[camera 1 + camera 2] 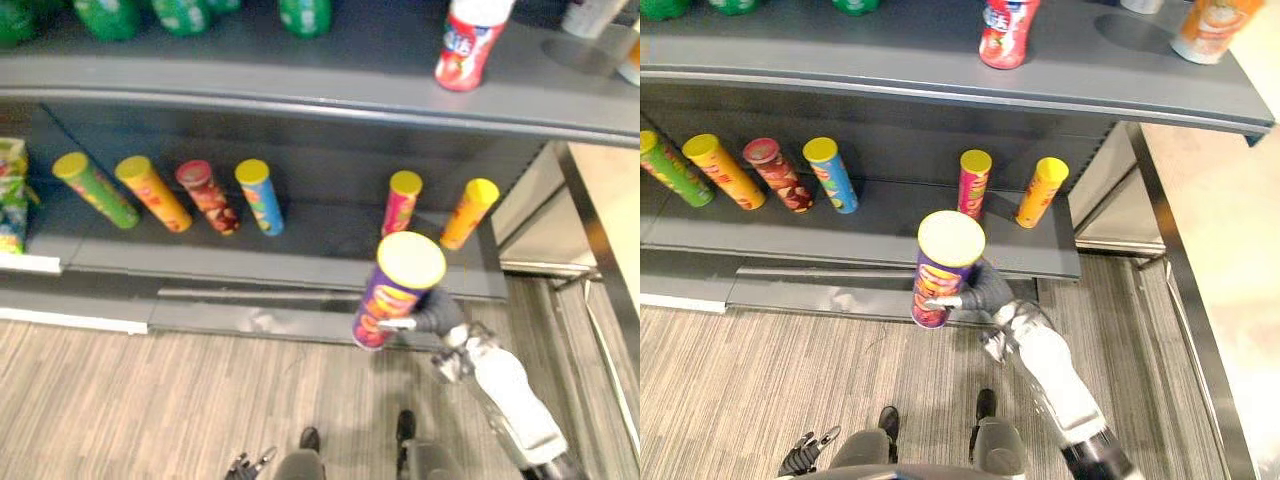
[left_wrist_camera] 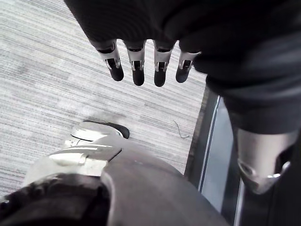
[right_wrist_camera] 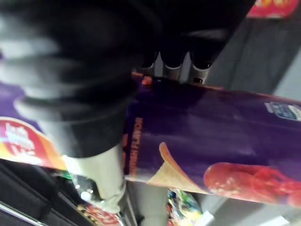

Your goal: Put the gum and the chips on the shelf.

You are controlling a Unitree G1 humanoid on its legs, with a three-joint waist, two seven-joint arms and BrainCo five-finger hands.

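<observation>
Carrying the chips can (image 1: 397,290) | right hand (image 1: 438,312) clamped round it | left hand (image 2: 138,61) loose, low | next: stand it past the shelf (image 1: 200,255) front edge

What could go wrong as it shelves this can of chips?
The right hand grips the purple can near its base, so it could tilt or slip when set down. The pink can stands just behind it on the lower shelf; pushing straight in might topple it. The upper shelf overhangs; lifting high might bump it.
</observation>
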